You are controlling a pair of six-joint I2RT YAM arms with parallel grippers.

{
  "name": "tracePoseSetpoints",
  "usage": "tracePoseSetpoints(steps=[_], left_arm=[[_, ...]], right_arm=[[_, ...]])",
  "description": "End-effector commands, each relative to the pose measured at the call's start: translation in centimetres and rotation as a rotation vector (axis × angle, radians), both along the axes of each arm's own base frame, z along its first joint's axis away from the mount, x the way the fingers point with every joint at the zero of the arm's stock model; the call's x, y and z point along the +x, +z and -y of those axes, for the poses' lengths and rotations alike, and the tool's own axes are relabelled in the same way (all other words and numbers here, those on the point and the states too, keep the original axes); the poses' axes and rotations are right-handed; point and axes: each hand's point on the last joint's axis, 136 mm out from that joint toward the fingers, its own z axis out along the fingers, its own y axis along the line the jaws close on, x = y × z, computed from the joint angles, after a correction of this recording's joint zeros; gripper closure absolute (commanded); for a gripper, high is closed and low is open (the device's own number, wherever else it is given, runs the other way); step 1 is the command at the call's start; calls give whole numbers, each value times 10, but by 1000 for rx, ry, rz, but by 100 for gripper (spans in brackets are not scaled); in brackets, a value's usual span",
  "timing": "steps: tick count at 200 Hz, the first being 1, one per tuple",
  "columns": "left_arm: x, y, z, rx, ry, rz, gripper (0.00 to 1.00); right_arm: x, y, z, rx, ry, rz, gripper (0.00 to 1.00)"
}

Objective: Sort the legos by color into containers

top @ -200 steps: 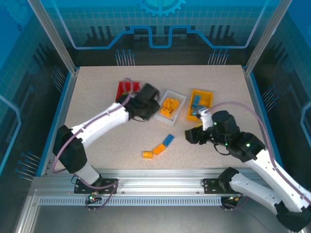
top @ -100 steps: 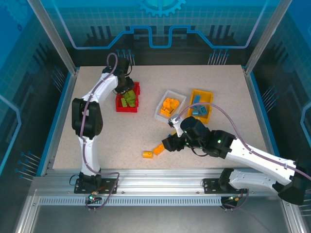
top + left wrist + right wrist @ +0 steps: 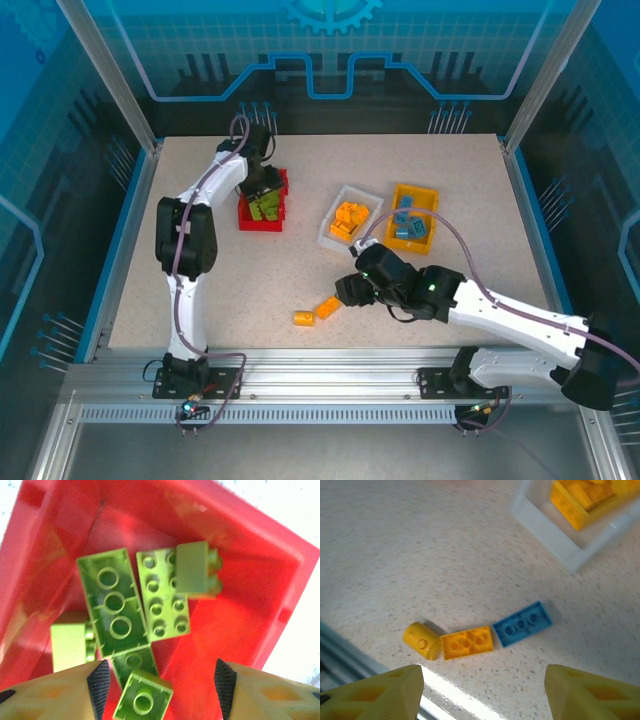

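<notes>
Beige speckled table (image 3: pixel 200 270) carries three bins: the red bin (image 3: pixel 260 580) holds lime bricks (image 3: pixel 117 610), the white bin (image 3: pixel 550 540) holds orange ones and the yellow bin (image 3: pixel 428 196) holds blue ones. The left hand (image 3: pixel 161 680) hangs over the red bin with its fingers apart, and a small lime brick (image 3: pixel 142 702) lies loose between them. The right hand (image 3: pixel 485 695) is spread wide and empty above the three unsorted pieces on the table. These lie in a row: a blue brick (image 3: pixel 522 623) touching an orange brick (image 3: pixel 467 642), then a yellow round piece (image 3: pixel 421 640). All look light, rigid and smooth-sided, so they are likely to slip. Each brick is best pinched across its flat long sides, above the studs. The blue one probably comes out cleanly only if the fingers straddle it clear of its orange neighbour. The round piece may roll.
</notes>
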Motion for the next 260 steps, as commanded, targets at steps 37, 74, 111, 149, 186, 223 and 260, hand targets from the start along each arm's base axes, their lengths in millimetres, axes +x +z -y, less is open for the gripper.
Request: tracePoseSetpoints(steps=[37, 74, 111, 149, 186, 223, 260], left_arm=[[-58, 105, 29, -93, -147, 240, 29], [-129, 140, 77, -156, -337, 393, 22], [-201, 159, 121, -250, -536, 502, 21], [-256, 164, 133, -346, -620, 557, 22], [-286, 149, 118, -320, -621, 494, 25], [-306, 126, 87, -253, -553, 434, 27], [-318, 112, 77, -252, -539, 393, 27]], right_arm=[[17, -46, 21, -3, -582, -228, 30], [28, -80, 1, 17, -720, -395, 32], [37, -112, -15, -11, -762, -478, 31], [43, -137, -14, -14, -821, -509, 34], [50, -149, -13, -24, -833, -510, 45], [52, -159, -7, -38, -847, -503, 58], [56, -133, 7, -52, -847, -396, 73]])
